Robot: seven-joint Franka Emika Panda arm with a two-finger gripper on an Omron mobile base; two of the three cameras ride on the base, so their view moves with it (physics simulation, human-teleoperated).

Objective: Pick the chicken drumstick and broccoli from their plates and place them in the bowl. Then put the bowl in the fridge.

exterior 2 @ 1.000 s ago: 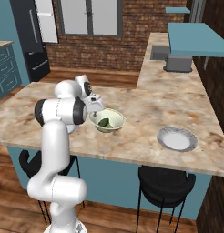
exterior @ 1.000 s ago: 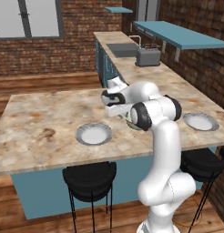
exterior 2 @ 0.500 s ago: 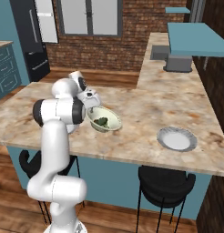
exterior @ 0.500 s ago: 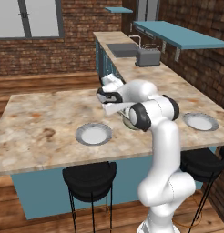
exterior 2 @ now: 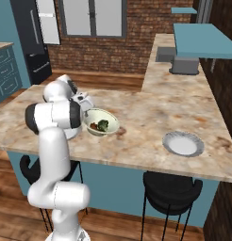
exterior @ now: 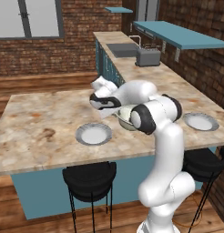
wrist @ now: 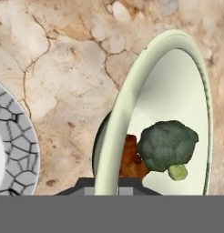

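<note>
The pale greenish-white bowl [exterior 2: 102, 122] hangs tilted over the island counter with the broccoli [exterior 2: 104, 124] and the reddish-brown chicken drumstick [exterior 2: 93, 125] inside it. My gripper [exterior 2: 87, 112] is shut on the bowl's far-left rim. In the hand view the rim [wrist: 127, 100] runs up from between my gripper [wrist: 109, 186] tips, with the broccoli [wrist: 167, 144] and chicken drumstick [wrist: 129, 157] just beyond. In the left base view the bowl [exterior: 124, 119] is half hidden by my arm and the gripper [exterior: 109, 110]. The plates [exterior: 93, 134] [exterior: 201, 121] lie bare on either side. The black fridge [exterior 2: 35, 37] stands far left.
A grey toaster [exterior: 148, 56] and a sink [exterior: 124, 48] sit on the back counter under a teal shelf [exterior: 177, 34]. Black stools [exterior: 89, 175] stand below the island's front edge. The right plate [exterior 2: 183, 143] lies near that edge.
My gripper has closed on the bowl's rim. Hand and bowl together have shifted slightly to the left along the counter.
</note>
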